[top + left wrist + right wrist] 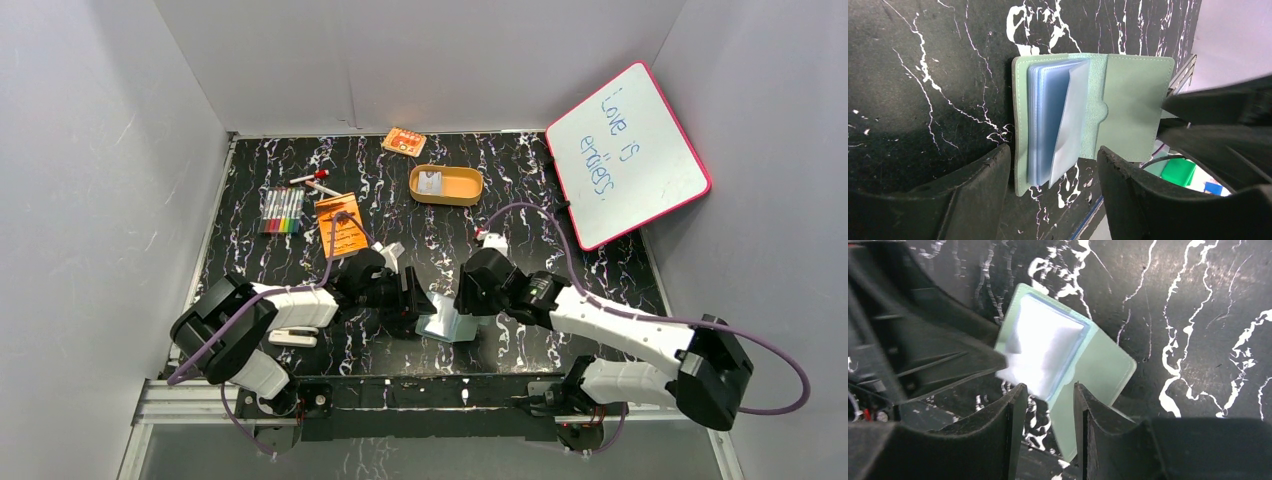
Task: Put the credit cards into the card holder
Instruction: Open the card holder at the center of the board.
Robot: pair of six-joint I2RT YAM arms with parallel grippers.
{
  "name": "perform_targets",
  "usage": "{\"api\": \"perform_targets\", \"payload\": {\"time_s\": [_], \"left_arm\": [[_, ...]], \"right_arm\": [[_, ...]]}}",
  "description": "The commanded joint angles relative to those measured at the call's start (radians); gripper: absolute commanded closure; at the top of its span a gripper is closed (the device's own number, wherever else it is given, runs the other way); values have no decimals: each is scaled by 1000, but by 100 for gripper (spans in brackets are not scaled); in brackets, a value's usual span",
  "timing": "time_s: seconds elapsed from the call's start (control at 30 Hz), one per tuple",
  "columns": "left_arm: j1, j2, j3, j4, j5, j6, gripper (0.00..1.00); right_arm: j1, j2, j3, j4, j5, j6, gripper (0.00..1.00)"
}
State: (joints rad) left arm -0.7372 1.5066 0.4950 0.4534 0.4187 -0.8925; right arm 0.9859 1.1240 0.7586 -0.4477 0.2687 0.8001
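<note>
The card holder (449,325) lies open on the black marbled table between my two grippers. In the left wrist view it (1133,105) shows its clear bluish pockets (1050,120) fanned up on the left half. My left gripper (1053,167) is open and empty, its fingers on either side of the pockets' near end; it sits at the holder's left in the top view (418,300). My right gripper (1045,405) is open over the green flap's (1098,370) near edge, at the holder's right (468,300). A pale credit card (432,182) lies in the tan tray.
The tan oval tray (468,187) stands at the back middle. An orange patterned packet (404,141) lies behind it. An orange booklet (340,225) and a set of markers (282,210) are at the back left. A pink-framed whiteboard (625,155) leans at the right.
</note>
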Motion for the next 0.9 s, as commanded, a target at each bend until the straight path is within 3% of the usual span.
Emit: {"api": "perform_targets", "payload": {"time_s": [0.0,0.2,0.63,0.87], "left_arm": [[-4,-57,-6,-26,-17,13,38],[-5,-107,-20,-57,-41,12,34],[-4,-124,-24,-113,-82,28,32],[-4,-220,-6,-283,-251,42,31]], "right_arm": [[-67,50,-99,159,-86,0,53],[-125,121,-208,225,-141,-9,62],[-211,192,-391,352,-184,-44,69],[-241,212,-417,384,-216,-58,71]]}}
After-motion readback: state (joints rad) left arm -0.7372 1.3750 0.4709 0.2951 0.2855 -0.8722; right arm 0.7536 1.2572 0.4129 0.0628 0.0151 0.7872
